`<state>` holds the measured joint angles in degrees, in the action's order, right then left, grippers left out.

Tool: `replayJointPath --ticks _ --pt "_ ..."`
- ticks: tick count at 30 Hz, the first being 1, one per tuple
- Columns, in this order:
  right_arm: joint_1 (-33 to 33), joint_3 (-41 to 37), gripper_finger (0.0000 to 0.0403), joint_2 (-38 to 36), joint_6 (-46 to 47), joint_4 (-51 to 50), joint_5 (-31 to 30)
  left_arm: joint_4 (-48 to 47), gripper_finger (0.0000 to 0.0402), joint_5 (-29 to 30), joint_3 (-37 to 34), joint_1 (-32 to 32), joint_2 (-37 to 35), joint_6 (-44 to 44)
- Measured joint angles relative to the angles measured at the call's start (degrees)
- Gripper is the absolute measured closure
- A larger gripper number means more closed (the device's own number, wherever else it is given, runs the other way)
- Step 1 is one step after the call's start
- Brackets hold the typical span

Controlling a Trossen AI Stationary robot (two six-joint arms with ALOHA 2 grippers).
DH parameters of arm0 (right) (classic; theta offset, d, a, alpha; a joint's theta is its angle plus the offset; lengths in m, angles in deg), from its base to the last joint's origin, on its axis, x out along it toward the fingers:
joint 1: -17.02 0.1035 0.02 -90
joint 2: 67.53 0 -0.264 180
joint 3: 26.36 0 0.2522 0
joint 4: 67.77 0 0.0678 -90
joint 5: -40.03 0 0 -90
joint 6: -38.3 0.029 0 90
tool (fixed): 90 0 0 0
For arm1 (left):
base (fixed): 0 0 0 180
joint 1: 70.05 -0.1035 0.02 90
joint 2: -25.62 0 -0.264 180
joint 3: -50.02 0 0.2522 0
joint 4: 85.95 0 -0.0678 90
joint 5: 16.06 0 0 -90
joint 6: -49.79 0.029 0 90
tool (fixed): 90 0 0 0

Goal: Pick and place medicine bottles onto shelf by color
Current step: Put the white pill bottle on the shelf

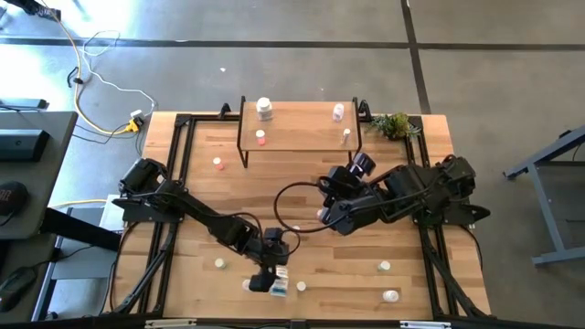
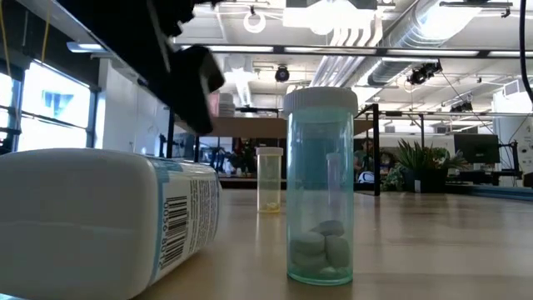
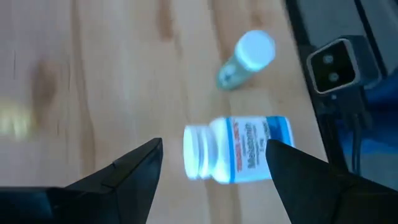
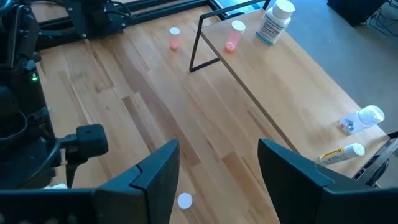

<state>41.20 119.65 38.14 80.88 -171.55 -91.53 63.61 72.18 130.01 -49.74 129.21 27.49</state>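
The left pincer (image 3: 214, 165) hangs wide open over a blue-labelled bottle (image 3: 239, 150) lying on the tabletop (image 3: 93, 81); it should lower squarely and close across the body. The right pincer (image 4: 217, 165) waits open mid-table.

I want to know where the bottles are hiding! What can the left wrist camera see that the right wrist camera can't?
Only the left wrist view shows the blue-label bottle lying on its side between the open left gripper fingers, and an upright teal vial beyond it.

Only the right wrist view shows the shelf with a big white bottle and a pink vial standing on it, another pink vial on the table, and the open right gripper.

Both show the wooden tabletop.
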Motion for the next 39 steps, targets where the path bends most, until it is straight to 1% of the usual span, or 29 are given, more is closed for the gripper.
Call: replayJointPath --ticks 2,5,7,12,17,21,25,32,39 --pt "-0.25 0.00 0.0194 0.00 0.01 0.01 0.23 -1.47 0.0124 -0.51 0.00 -0.02 0.00 -7.18" --pt "-0.88 0.00 0.0194 0.00 0.00 0.00 1.30 -1.74 0.0124 -3.49 0.00 -0.05 0.00 -17.36" --pt "-1.34 0.00 0.0194 0.00 0.02 0.02 2.15 -1.62 0.0124 -4.39 0.00 -0.04 -0.05 -23.98" --pt "-2.19 0.00 0.0194 0.00 0.46 0.00 2.75 -1.69 0.0124 -4.35 0.02 -0.33 -0.07 -41.08" --pt "-2.44 0.00 0.0194 0.00 0.47 0.00 2.75 -2.12 0.0124 -2.12 0.02 -0.87 -0.07 -52.56" --pt "-2.44 0.00 0.0194 0.00 0.47 0.00 2.77 -2.32 0.0124 0.86 0.04 -0.84 -0.07 -56.38" --pt "-2.44 0.00 0.0194 0.00 0.46 0.00 2.77 -2.69 0.0124 2.14 0.11 -0.40 0.64 -58.62" --pt "-2.42 0.00 0.0194 0.00 0.47 0.00 2.78 -2.42 0.0124 2.25 0.08 0.55 3.61 -59.70" --pt "-2.42 0.00 0.0194 0.00 0.47 0.01 2.78 -2.39 0.0124 3.28 0.11 0.47 3.87 -60.16"
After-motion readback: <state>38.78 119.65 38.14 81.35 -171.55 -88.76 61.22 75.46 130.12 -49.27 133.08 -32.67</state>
